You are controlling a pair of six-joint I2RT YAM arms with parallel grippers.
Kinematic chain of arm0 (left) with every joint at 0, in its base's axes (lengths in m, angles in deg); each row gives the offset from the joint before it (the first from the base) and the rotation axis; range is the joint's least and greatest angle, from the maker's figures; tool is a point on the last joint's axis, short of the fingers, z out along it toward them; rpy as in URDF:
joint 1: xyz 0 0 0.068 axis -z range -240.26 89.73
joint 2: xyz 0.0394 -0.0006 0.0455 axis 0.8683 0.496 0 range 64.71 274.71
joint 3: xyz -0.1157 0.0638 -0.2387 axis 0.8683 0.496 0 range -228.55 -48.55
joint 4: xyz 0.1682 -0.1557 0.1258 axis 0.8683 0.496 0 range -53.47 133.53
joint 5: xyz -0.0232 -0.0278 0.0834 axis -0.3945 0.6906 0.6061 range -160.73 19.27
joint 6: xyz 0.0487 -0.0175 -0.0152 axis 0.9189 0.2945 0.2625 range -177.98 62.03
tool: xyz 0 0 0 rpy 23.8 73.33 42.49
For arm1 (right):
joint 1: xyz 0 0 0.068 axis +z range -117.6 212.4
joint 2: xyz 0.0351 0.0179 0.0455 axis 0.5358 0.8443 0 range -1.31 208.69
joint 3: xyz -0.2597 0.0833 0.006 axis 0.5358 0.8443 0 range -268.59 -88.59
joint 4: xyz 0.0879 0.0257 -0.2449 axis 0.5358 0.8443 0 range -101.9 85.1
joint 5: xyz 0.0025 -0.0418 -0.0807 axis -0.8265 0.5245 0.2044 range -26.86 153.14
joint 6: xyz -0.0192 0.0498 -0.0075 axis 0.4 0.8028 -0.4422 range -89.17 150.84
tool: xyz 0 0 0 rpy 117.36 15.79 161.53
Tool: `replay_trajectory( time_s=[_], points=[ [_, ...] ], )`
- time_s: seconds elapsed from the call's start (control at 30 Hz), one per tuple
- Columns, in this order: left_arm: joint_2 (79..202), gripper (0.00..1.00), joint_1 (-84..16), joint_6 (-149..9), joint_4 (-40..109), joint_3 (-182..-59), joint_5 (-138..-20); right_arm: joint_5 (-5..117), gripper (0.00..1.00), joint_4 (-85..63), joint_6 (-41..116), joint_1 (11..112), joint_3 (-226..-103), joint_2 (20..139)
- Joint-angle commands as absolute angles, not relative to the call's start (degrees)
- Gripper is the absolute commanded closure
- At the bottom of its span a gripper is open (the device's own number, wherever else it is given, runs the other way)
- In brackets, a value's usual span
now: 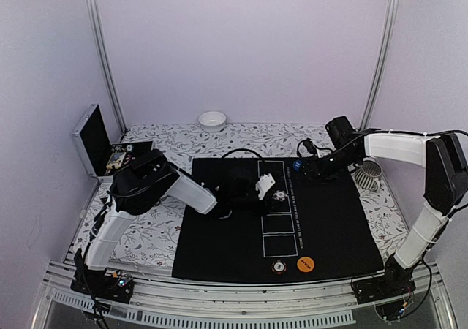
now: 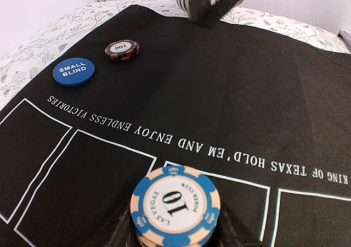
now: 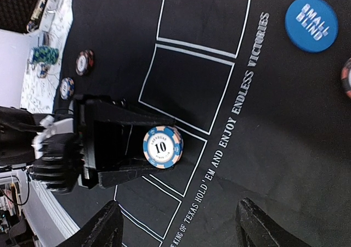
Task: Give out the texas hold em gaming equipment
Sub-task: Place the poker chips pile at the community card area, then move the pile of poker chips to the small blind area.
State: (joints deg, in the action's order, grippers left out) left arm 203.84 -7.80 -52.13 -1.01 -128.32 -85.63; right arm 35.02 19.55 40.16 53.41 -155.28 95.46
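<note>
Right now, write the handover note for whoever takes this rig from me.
Left pincer: jaws flank the blue 10 chip on the mat's row of white boxes; gripping or released, cannot tell.
Right pincer: open, empty, above the mat's far side.
Done: small blind disc and dark 100 chip lie at the far side; orange disc and another dark chip at the near edge.
Left: probably more pieces from the open case at far left; no cards visible on the mat.
</note>
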Motion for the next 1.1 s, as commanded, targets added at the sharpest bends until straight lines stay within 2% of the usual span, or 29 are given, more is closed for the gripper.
replay_trajectory(
  time_s=[0.0,0.3,0.37,0.5,0.6,0.7,0.8,0.93,1.07],
  points=[
    [203.8,0.5,-8.5,-50.4,-2.7,-128.7,-86.2,35.9,0.28,17.9,41.0,54.8,-156.9,97.7],
    [203.4,0.4,-8.6,-49.8,-3.2,-128.3,-86.8,36.2,0.28,17.5,41.1,55.7,-157.4,100.5],
    [202.2,0.33,-8.2,-48.4,-3.6,-127.5,-87.8,36.7,0.28,17.5,41.1,56.0,-157.4,100.8],
    [198.9,0.12,-6.4,-44.4,-5.0,-126.0,-88.0,37.6,0.24,17.5,41.5,56.2,-157.4,100.3],
    [196.3,0.02,-5.3,-43.3,-6.6,-124.9,-84.5,39.0,0.19,17.5,41.8,56.2,-159.4,99.3],
    [192.8,0.02,-5.5,-45.0,-8.4,-122.9,-83.2,41.0,0.13,18.2,41.8,56.3,-160.2,98.7],
    [187.9,0.02,-5.4,-45.2,-8.5,-119.7,-83.3,42.6,0.02,19.6,41.5,56.2,-161.6,98.6],
    [178.9,0.02,-5.3,-46.5,-6.4,-112.5,-86.9,44.5,0.0,21.1,41.1,56.2,-163.7,98.7],
    [168.3,0.03,-5.3,-48.7,1.7,-105.8,-87.5,45.6,0.02,21.7,40.7,56.3,-164.9,98.9]
  ],
)
